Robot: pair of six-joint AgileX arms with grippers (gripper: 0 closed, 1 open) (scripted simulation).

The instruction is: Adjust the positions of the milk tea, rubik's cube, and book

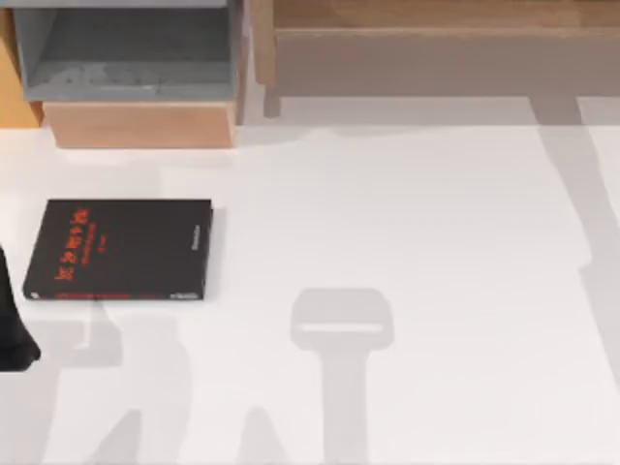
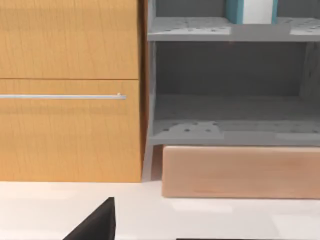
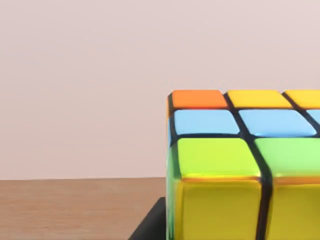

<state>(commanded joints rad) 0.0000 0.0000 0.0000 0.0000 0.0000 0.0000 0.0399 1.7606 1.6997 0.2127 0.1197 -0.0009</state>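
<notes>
The book [image 1: 117, 250] lies flat on the white table at the left, black cover up with red lettering. My left arm [image 1: 14, 329] is a dark shape at the table's left edge, just below and left of the book; one of its fingers [image 2: 96, 224] shows dark, low in the left wrist view. The rubik's cube [image 3: 240, 165] sits very near in the right wrist view, above a brown wooden surface [image 3: 75, 207]. A dark finger [image 3: 150, 227] of my right gripper rests against the cube's side. The milk tea is out of view.
A grey open shelf [image 1: 131, 58] on a pale wooden base [image 1: 140, 124] stands behind the book. An orange wooden cabinet [image 2: 70, 90] with a metal handle is to its left. A wooden unit [image 1: 436, 44] runs along the back right. An upright teal-and-white box [image 2: 251, 11] stands on the upper grey shelf.
</notes>
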